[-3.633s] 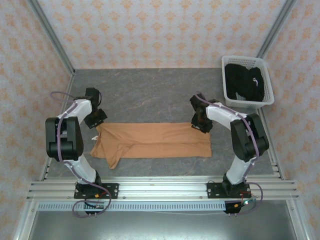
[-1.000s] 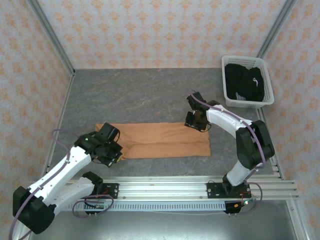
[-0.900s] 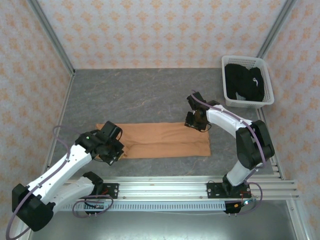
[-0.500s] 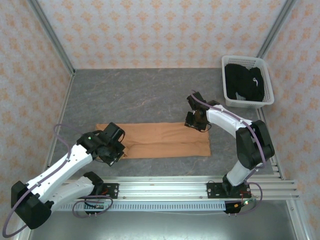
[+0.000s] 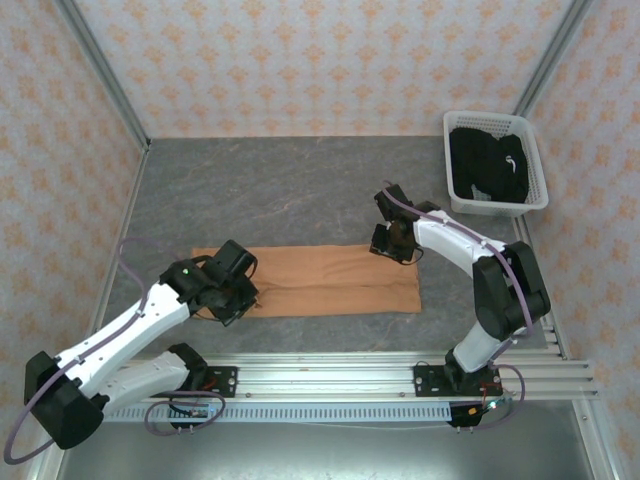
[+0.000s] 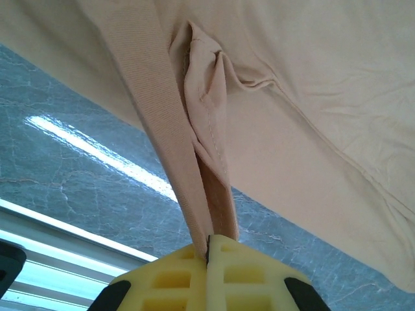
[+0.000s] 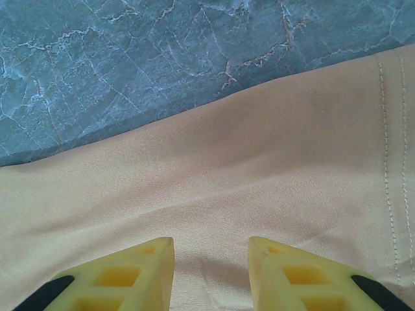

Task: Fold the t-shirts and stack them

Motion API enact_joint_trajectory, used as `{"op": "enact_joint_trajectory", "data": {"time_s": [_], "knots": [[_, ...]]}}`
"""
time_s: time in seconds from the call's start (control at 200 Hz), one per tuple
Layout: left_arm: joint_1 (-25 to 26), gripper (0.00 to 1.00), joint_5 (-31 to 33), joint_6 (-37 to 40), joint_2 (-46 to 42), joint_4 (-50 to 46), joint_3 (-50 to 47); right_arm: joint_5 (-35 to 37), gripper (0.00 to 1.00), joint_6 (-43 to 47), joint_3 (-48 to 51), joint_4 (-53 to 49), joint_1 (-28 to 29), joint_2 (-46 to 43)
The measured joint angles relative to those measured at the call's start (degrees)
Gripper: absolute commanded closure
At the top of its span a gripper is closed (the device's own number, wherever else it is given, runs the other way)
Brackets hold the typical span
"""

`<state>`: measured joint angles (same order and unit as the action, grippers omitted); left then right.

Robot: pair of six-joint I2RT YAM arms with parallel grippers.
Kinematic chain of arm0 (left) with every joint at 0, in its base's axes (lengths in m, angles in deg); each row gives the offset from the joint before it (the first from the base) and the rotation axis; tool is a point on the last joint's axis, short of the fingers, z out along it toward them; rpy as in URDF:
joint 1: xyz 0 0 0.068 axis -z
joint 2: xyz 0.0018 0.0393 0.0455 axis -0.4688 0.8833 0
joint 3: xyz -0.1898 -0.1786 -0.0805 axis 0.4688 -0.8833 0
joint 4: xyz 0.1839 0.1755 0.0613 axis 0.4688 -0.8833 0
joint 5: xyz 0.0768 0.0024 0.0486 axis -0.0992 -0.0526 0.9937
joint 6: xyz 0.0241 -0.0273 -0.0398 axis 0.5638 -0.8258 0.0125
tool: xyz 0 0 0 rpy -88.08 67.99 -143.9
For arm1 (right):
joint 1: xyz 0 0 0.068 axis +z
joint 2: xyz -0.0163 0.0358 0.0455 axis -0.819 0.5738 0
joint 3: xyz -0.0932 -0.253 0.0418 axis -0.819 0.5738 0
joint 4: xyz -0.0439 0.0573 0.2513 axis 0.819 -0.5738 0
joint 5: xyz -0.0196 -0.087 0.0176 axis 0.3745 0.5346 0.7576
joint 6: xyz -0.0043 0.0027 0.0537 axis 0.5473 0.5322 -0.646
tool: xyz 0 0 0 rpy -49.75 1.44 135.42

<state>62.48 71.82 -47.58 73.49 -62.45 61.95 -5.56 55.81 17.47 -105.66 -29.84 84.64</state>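
Note:
An orange-tan t-shirt [image 5: 330, 280] lies on the grey table [image 5: 290, 185] as a long flat strip. My left gripper [image 5: 237, 292] hovers at the strip's left end, shut on a lifted fold of the orange cloth [image 6: 211, 194]; in the left wrist view its yellow fingertips [image 6: 209, 241] pinch that fold, which hangs taut above the table. My right gripper [image 5: 390, 245] stands open at the far edge of the strip's right half, its fingers [image 7: 146, 272] down on the smooth cloth [image 7: 259, 181] with nothing pinched between them. A black t-shirt [image 5: 487, 165] with a white mark lies bunched in the basket.
The white slotted basket [image 5: 500, 207] stands at the back right corner. Aluminium rails [image 5: 320, 375] run along the near edge behind both arm bases. Patterned walls close the table on three sides. Bare grey table lies beyond the shirt.
My left gripper has carried the pinched fold rightwards and a little further from the near edge, over the strip's left end. The right arm has stayed still.

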Motion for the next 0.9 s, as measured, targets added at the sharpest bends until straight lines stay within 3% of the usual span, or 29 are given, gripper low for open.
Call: {"op": "enact_joint_trajectory", "data": {"time_s": [0.345, 0.6, 0.901], "knots": [[-1.14, 1.00, -1.01, 0.07, 2.23, -0.50, -4.07, 0.00, 0.64, 0.00, -0.02, -0.44, 0.00, 0.02], [-10.21, 1.00, 5.92, 7.67, 7.61, -6.03, 2.99, 0.00, 0.64, 0.00, -0.63, -0.90, 0.00, 0.04], [-17.99, 1.00, 12.37, 15.85, 13.62, -8.11, 4.42, 0.02, 0.64, -0.02, -0.94, -1.33, 0.00, 0.04]]}}
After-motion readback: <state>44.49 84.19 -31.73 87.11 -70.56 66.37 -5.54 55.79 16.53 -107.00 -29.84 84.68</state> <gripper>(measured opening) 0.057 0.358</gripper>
